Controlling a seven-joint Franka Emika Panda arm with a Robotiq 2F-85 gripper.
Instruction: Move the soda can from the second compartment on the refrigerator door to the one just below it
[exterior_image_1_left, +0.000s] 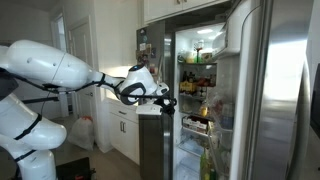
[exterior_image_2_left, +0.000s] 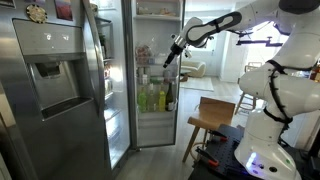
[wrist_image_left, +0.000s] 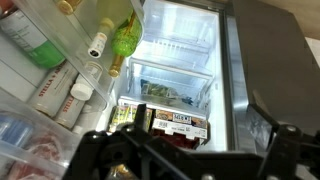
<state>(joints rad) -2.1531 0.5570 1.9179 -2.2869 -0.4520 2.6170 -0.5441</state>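
The refrigerator door stands open, steel outside and white inside. Its clear bins hold bottles in an exterior view and at the left of the wrist view. I can pick out the soda can at the upper left of the wrist view. A green bottle lies among white-capped ones in the bins. My gripper hovers in front of the lit fridge, apart from the bins, and also shows in the other exterior view. In the wrist view its dark fingers are spread wide and empty.
The lit interior has shelves and a packaged food box. A narrow steel door with a dispenser and magnets stands beside the opening. A wooden stool is near the robot base. White cabinets are behind the arm.
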